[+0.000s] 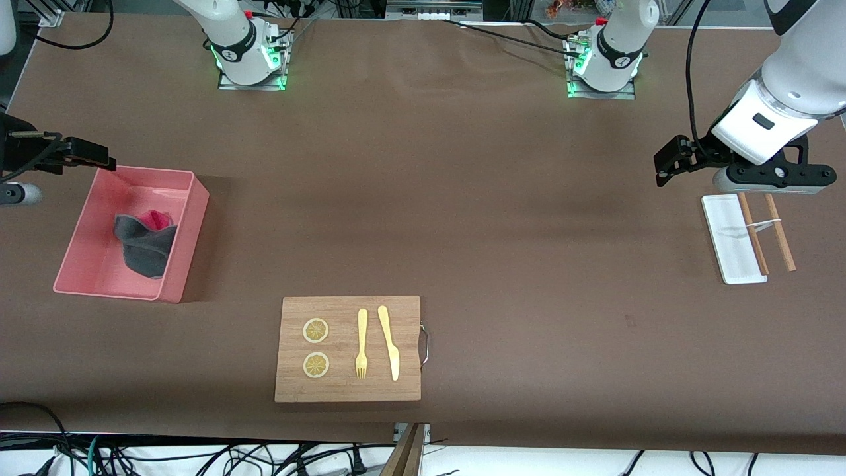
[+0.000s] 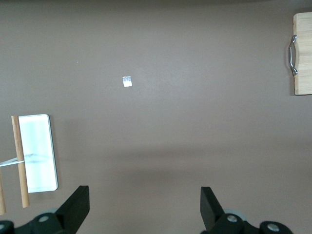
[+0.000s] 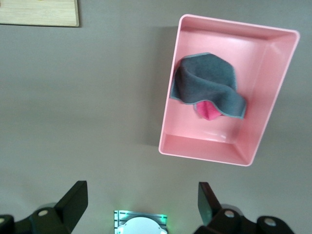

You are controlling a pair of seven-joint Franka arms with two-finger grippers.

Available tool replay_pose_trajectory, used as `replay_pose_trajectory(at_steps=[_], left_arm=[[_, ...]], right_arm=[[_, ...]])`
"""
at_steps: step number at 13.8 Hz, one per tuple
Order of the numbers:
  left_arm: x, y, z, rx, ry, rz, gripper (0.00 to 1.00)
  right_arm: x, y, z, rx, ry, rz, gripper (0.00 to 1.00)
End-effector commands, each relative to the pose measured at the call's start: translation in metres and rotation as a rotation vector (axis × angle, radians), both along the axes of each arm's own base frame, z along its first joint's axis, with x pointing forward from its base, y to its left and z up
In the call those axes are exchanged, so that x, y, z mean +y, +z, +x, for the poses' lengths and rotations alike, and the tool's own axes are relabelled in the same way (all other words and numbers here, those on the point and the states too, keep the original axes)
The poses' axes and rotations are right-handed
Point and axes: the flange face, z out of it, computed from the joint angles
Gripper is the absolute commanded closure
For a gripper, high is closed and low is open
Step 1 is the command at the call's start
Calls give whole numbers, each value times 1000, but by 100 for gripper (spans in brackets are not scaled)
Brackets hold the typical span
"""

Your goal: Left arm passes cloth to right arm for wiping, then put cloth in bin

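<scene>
The cloth (image 1: 144, 241) lay crumpled inside the pink bin (image 1: 188, 228), grey side mostly up with a bit of pink showing. The bin sat at the right arm's end of the table. The right gripper (image 3: 141, 207) hung in the air by the bin's edge, its jaws wide open and holding nothing. The left gripper (image 2: 145, 207) hung near the white tray (image 1: 724, 228) and the wooden sticks (image 1: 780, 233) at its own end, also wide open and empty. The wooden board (image 1: 347, 348) with its fork and knife sat untouched, nearer the front camera. The job looked finished, with nothing left to do.
</scene>
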Motion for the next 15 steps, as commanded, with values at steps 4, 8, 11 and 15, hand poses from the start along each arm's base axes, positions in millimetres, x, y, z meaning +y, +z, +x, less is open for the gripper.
replay_pose_trajectory(at_steps=[4,8,11,15], left_arm=[[-5,6,1,-1,-12,-14,0],[-4,5,0,6,-9,-12,0],[-3,3,0,12,-7,-11,0],[-2,4,-1,15,-6,-9,0]], right_arm=[[38,53,-26,-111,92,-93,0],[26,50,-28,-95,58,-83,0],[27,50,-31,-76,-36,-73,0],[29,44,-25,-59,-30,-71,0]])
